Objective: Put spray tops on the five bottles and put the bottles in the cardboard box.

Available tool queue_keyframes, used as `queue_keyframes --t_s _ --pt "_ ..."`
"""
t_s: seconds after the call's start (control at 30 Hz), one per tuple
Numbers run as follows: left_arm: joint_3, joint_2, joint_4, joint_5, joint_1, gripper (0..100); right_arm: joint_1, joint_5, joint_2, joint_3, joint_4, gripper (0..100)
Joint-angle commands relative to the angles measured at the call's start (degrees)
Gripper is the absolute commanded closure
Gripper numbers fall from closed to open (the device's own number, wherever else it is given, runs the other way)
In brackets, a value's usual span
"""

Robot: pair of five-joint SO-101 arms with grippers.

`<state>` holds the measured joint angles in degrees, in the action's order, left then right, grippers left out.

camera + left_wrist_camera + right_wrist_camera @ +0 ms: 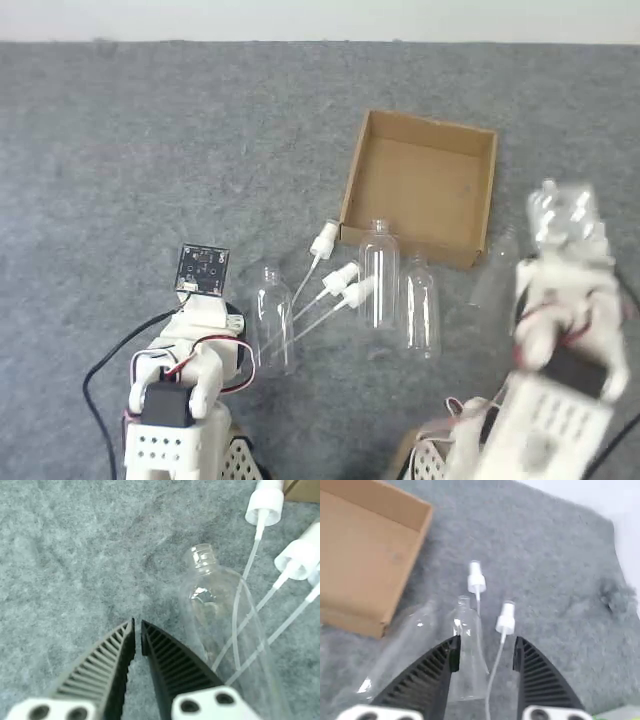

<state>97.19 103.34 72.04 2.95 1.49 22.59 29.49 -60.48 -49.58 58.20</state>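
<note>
Over on the left, the left gripper (138, 626) hangs low above the grey mat (120, 150). Its black fingers are drawn almost together, with a sliver of gap and nothing caught in it. Just beside it a clear bottle (220, 620) lies on its side with its neck open. The thin tubes of three spray tops (341, 276) slant across this bottle, and their white heads fan out toward the cardboard box (445, 250). Next along, two more bottles (380, 272) lie side by side without caps, their necks pointing at the box's near wall. The box itself sits open-topped on the mat, farther back than the bottles. On the right, the right gripper (486, 642) is partly open and grips nothing. It hovers over a fourth bottle (465, 655) and a pair of loose spray heads (476, 582) with their tubes trailing. A fifth bottle (402, 647) lies between these and the box's corner.
</note>
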Motion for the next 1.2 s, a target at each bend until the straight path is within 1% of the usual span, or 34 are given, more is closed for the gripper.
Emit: queue_keyframes --t_s 0.0,0.2,0.33,0.53,0.63,0.77,0.9,1.03,1.17 --pt "-0.66 0.97 0.26 0.09 0.35 99 3.30 0.62 22.20 16.53 -1.98 85.0" --pt "-0.66 0.97 0.26 0.09 0.35 99 8.04 0.79 48.57 37.45 -1.54 85.0" --pt "-0.66 0.97 0.26 0.09 0.35 99 8.92 3.78 62.73 50.20 1.98 84.5" --pt "-0.66 0.97 0.26 0.09 0.35 99 9.10 4.48 79.52 68.31 8.92 72.8" --pt "-0.66 0.97 0.26 0.09 0.35 99 8.75 4.31 86.46 74.73 10.68 74.5" --pt "-0.66 0.97 0.26 0.09 0.35 99 8.92 4.22 93.93 79.56 10.77 80.0" --pt "-0.66 0.97 0.26 0.09 0.35 99 8.92 4.13 99.30 81.67 10.68 82.7" --pt "-0.66 0.97 0.26 0.09 0.35 99 9.45 1.76 101.93 82.02 10.77 85.5" --pt "-0.66 0.97 0.26 0.09 0.35 99 10.24 0.18 103.16 82.02 10.77 91.4"
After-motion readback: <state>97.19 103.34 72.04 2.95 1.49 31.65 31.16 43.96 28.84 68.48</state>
